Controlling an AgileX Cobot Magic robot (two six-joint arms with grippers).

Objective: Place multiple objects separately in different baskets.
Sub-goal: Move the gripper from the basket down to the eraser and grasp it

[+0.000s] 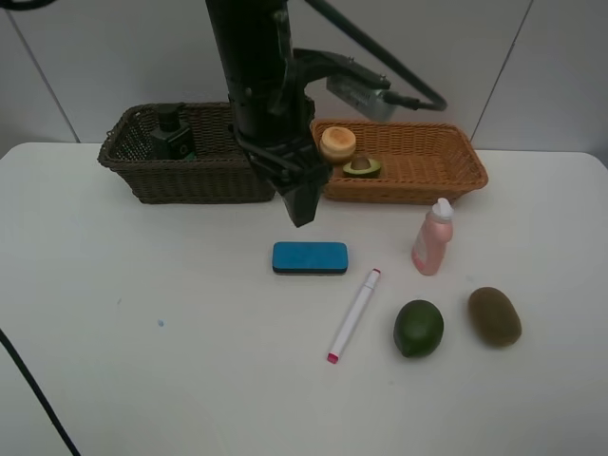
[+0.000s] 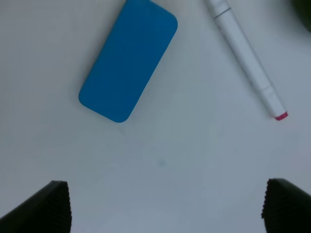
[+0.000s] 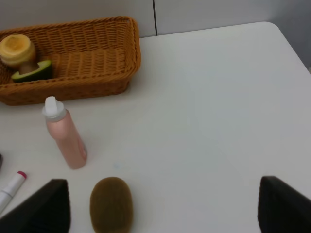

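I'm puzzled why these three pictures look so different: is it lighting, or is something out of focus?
Exterior high view: even, soft light, faint shadows, all sharp, though the black arm shows little detail. Left wrist view: cool bluish cast; blue eraser and marker slightly soft. Right wrist view: warmer tone; the near kiwi is blurred, the jaws dark smudges.

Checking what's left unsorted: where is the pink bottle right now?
In the exterior high view the pink bottle stands upright on the table, right of centre, just in front of the orange basket.
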